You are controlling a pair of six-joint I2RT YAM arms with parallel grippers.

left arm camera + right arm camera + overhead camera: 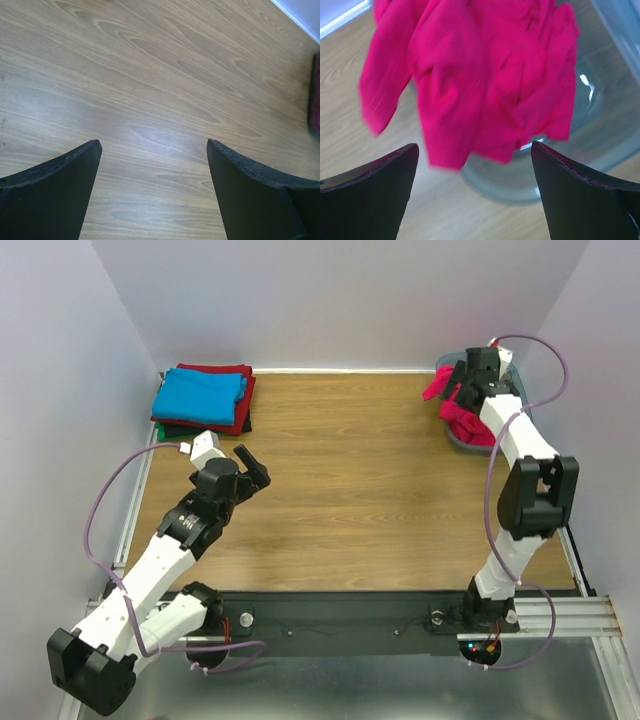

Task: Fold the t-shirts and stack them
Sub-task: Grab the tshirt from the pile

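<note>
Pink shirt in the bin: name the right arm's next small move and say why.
Probably ease the right tool forward onto the pink shirt and close on a bunch of cloth. The tool is open and holds nothing, with the shirt right ahead of it, and the shirt lies crumpled and unfolded, spilling over the rim of the bin.

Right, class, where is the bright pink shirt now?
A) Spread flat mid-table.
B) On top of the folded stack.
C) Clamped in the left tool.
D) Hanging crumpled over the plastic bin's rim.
D: the pink shirt hangs bunched over the rim of the bin, just ahead of the open right tool.
</note>
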